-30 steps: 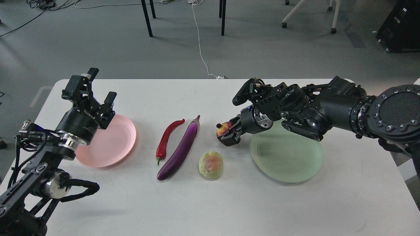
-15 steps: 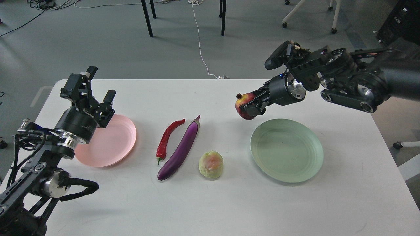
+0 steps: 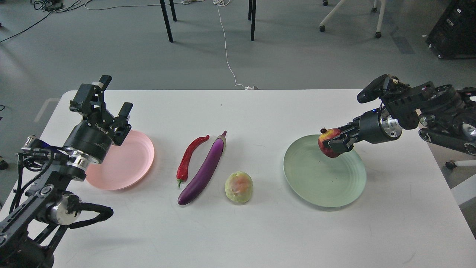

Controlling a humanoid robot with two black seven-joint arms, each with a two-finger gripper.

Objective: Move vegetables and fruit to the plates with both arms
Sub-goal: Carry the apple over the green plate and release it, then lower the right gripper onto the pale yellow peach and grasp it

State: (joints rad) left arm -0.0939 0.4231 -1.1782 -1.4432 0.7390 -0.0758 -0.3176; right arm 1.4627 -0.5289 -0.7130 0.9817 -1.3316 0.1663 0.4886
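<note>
My right gripper (image 3: 334,143) is shut on the dark red pomegranate (image 3: 327,142) and holds it over the far part of the mint green plate (image 3: 319,182). My left gripper (image 3: 111,100) is open and empty, above the far left edge of the pale pink plate (image 3: 126,163). The purple eggplant (image 3: 203,169) lies at the table's middle with the red chili pepper (image 3: 189,157) just to its left. The bumpy yellow-green fruit (image 3: 238,187) sits to the right of the eggplant's near end.
The white table (image 3: 253,230) has its far edge just behind the arms. Black chair legs (image 3: 167,20), a white cable (image 3: 227,48) and a black box (image 3: 455,29) are on the grey floor beyond.
My right gripper has carried the pomegranate up from the table, then right over the green plate. The left arm has barely moved.
</note>
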